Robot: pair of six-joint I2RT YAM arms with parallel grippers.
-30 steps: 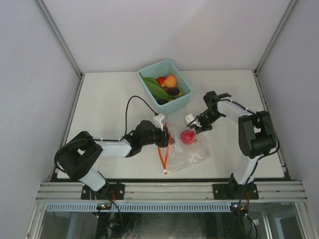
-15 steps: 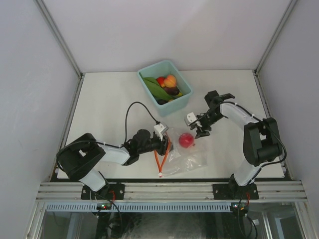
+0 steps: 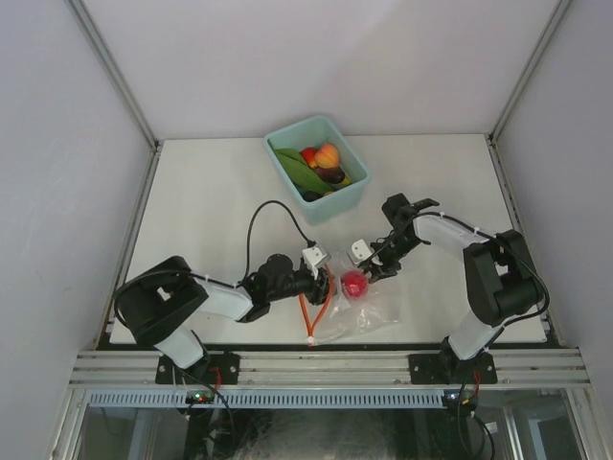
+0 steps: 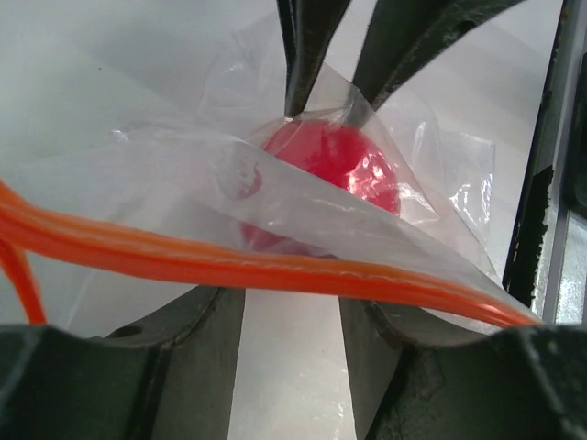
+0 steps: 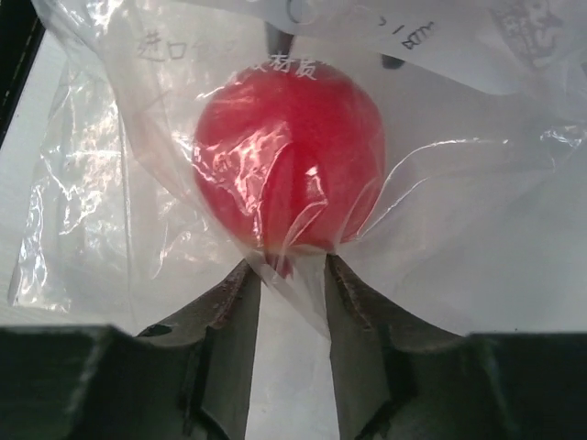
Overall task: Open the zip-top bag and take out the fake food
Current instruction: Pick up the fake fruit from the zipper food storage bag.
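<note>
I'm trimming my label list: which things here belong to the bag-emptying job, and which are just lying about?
Job:
- zip-top bag
- red apple, inside the bag
- fake food pieces, in the bin

Just there:
- teal bin, only holding those pieces

The red apple (image 4: pixel 335 170) is hidden along its lower side by the zipper strip (image 4: pixel 229 261) and a fold of the zip-top bag (image 4: pixel 303 206). Above the apple in the right wrist view, the print (image 5: pixel 275 66) on the bag is too blurred to read.

Zip-top bag (image 3: pixel 369 309) film round the red apple (image 3: pixel 355 283), left end effector (image 3: pixel 330 278) and right end effector (image 3: pixel 370 267) close beside.
</note>
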